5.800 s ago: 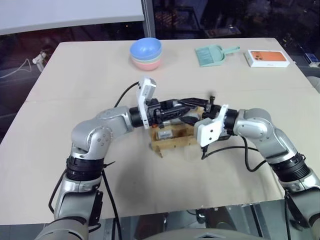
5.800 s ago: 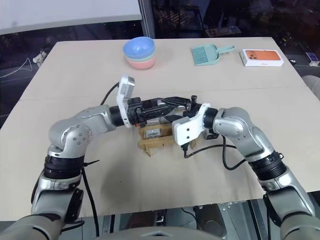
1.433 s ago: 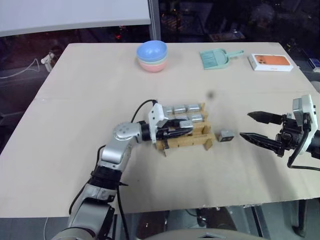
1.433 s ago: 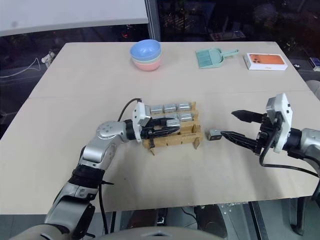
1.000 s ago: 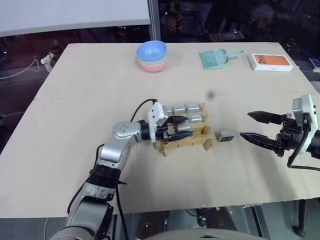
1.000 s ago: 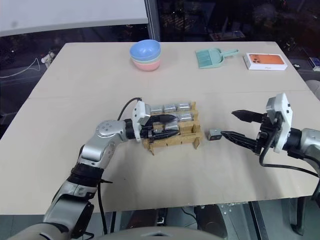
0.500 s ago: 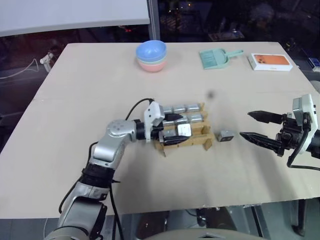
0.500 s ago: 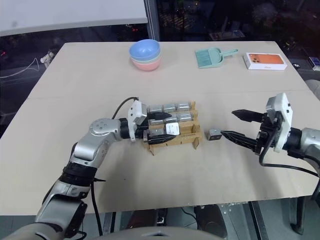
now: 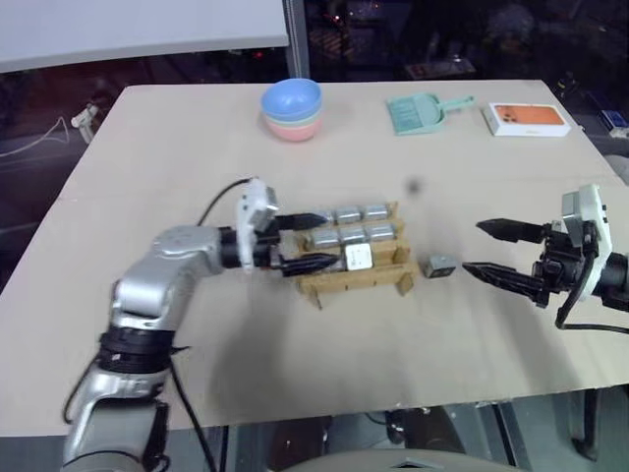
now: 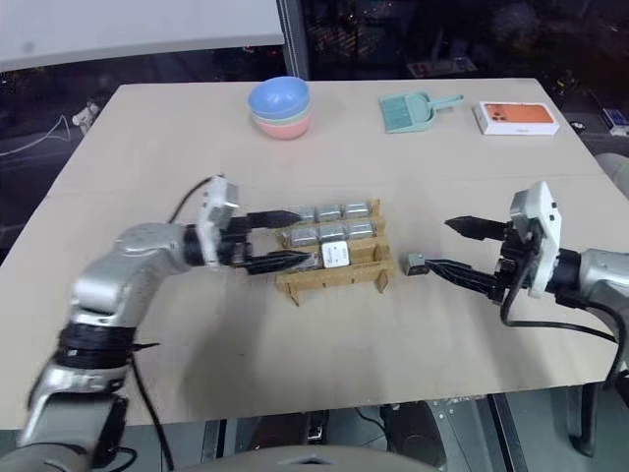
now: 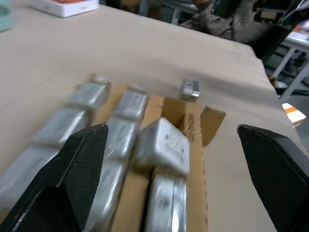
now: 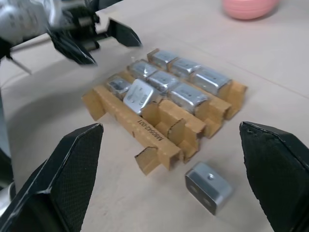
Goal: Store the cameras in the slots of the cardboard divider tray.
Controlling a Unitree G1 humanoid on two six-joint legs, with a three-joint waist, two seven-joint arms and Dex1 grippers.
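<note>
Surface [image 9: 147, 128]: beige, carries everything.
Cardboard divider tray [image 9: 359, 281]: mid-surface, most slots filled with cameras [image 9: 351, 234].
Left end effector [image 9: 313, 242]: fingers apart, empty, at the tray's left end.
Right end effector [image 9: 489, 250]: fingers apart, empty.
Loose camera [image 9: 439, 265]: on the surface, between tray and right end effector.

Pink bowl [image 12: 248, 7] cut by frame edge in right wrist view. Cameras [image 11: 72, 123] blurred in left wrist view; tray [image 11: 186, 121] front end cropped.
</note>
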